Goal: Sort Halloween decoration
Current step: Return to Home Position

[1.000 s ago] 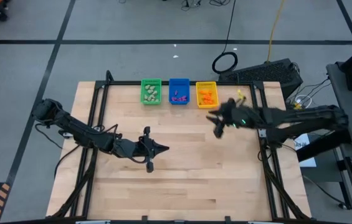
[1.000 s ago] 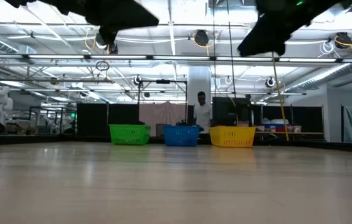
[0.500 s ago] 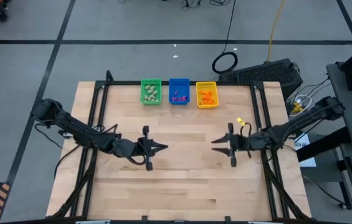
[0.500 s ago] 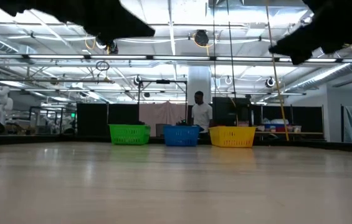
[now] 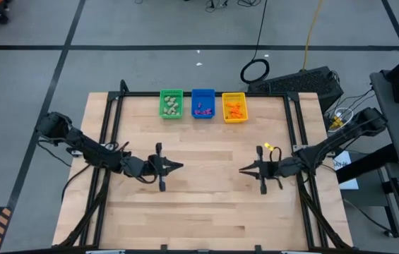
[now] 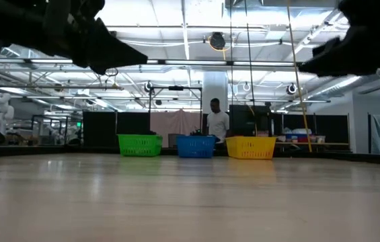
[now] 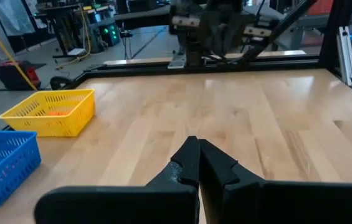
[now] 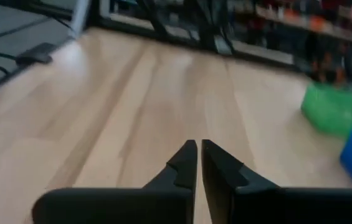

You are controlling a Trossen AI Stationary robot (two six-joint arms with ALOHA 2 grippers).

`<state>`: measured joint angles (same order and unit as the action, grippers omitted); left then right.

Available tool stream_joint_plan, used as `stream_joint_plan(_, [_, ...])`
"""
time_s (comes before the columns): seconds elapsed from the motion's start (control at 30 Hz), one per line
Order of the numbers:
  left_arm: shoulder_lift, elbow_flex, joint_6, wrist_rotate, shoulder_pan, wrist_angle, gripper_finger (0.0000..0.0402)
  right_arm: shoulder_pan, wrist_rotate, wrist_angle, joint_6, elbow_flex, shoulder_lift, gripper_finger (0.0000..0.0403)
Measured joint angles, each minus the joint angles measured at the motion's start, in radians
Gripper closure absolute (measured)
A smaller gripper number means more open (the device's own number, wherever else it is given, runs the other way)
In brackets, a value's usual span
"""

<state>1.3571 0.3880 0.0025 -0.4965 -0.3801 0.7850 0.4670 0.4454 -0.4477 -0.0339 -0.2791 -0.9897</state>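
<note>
Two grippers, both pinched shut and holding nothing. Left gripper (image 5: 178, 166) out over the left half of the table (image 5: 206, 212), fingers pressed tip to tip and aimed right toward the middle; in its wrist view, the same closed pair with bare wood ahead of it, two bins at the left edge and the other arm across the table. Right gripper (image 5: 242, 169) mirrored over the right half, fingers likewise together, aimed left, nothing between them. Tips facing each other across a bare strip of wood, well apart and roughly level with one another. From table height, both held up off the surface, dark shapes in the upper corners, touching nothing. Farther out, well beyond either gripper, three small bins in a row along the far edge, close side by side with narrow gaps between. Green bin (image 5: 161, 104) on the left, with pale trinkets (image 5: 172, 106) lying inside. Blue bin (image 5: 193, 104) in the middle, with purple trinkets (image 5: 201, 110) inside. Yellow bin (image 5: 223, 106) on the right, set slightly askew, with orange trinkets (image 5: 235, 109) inside. Too small to tell the single shapes of any of them. Beyond the table, past the blue and yellow bins in the low view, a person (image 6: 217, 124) standing in the room.
</note>
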Motion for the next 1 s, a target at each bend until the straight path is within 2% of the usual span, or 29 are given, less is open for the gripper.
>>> stream_joint_plan(0.13, [0.0, -0.039, 0.003, 0.001, -0.002, 0.044, 0.04, 0.036, 0.0, -0.04, -0.076, -0.001, 0.01, 0.0399])
stream_joint_plan(0.37, [0.0, -0.079, 0.031, 0.037, -0.002, 0.05, 0.04, 0.128, -0.007, 0.035, -0.07, -0.001, 0.022, 0.0402])
stream_joint_plan(0.43, [0.0, -0.097, 0.033, 0.038, -0.002, 0.074, 0.04, 0.149, -0.038, 0.037, -0.067, 0.002, 0.022, 0.0403])
stream_joint_plan(0.63, [0.0, -0.208, 0.06, 0.04, -0.002, 0.249, 0.0401, 0.162, -0.163, -0.171, -0.082, 0.137, 0.04, 0.0403])
stream_joint_plan(0.8, [-0.001, -0.299, 0.038, 0.061, 0.019, 0.364, 0.0401, 0.144, -0.197, -0.356, -0.089, 0.26, 0.096, 0.0403])
stream_joint_plan(1.0, [-0.001, -0.329, 0.022, 0.145, 0.064, 0.371, 0.0401, 0.126, -0.241, -0.304, -0.092, 0.259, 0.143, 0.0403])
